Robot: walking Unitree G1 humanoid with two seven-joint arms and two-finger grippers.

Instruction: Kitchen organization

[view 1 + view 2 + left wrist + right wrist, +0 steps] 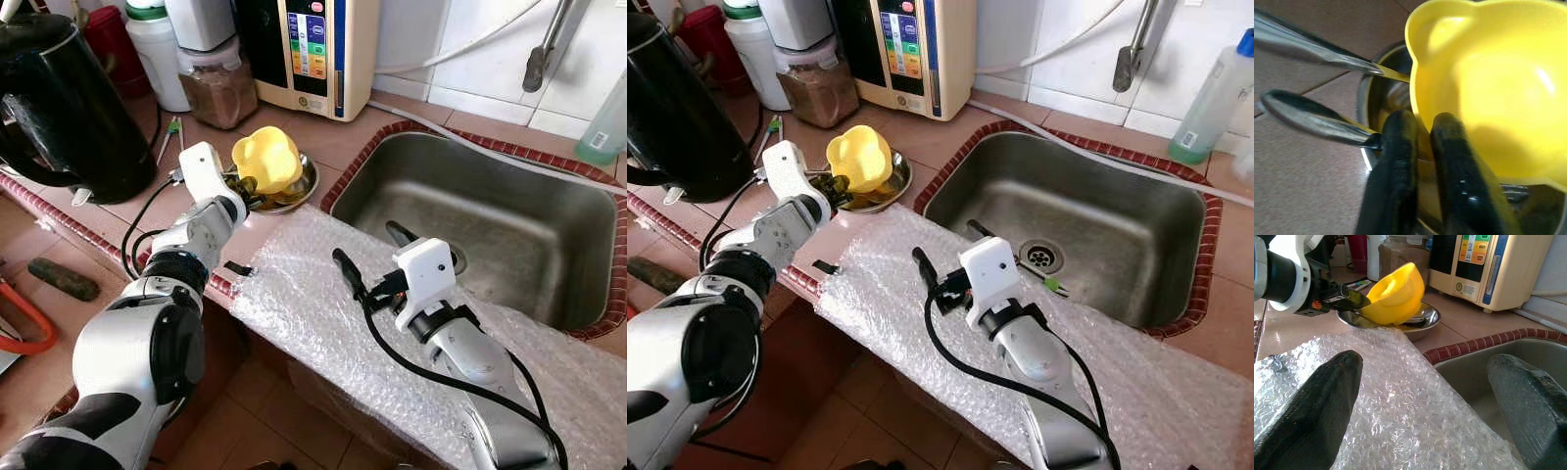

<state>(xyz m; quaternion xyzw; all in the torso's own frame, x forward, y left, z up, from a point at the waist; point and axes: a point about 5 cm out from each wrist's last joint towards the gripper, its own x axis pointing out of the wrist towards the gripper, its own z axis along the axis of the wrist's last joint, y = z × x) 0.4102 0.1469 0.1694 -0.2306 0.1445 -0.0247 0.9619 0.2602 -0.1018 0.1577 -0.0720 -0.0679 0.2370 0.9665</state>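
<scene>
A yellow plastic bowl (266,159) is tilted on its side over a shallow steel dish (306,186) on the tiled counter. My left gripper (240,184) is shut on the yellow bowl's lower rim; in the left wrist view the rim (1422,125) runs between the two black fingers. Metal spoon handles (1312,49) stick out of the dish. My right gripper (370,248) is open, hovering just above the bubble wrap (313,304) at the sink's near edge, with nothing between its fingers (1312,406).
A steel sink (480,215) lies to the right, with a tap (544,49) behind it. A black kettle (59,108), a jar of brown powder (217,88), a water purifier (309,49) and a green bottle (602,127) stand along the back.
</scene>
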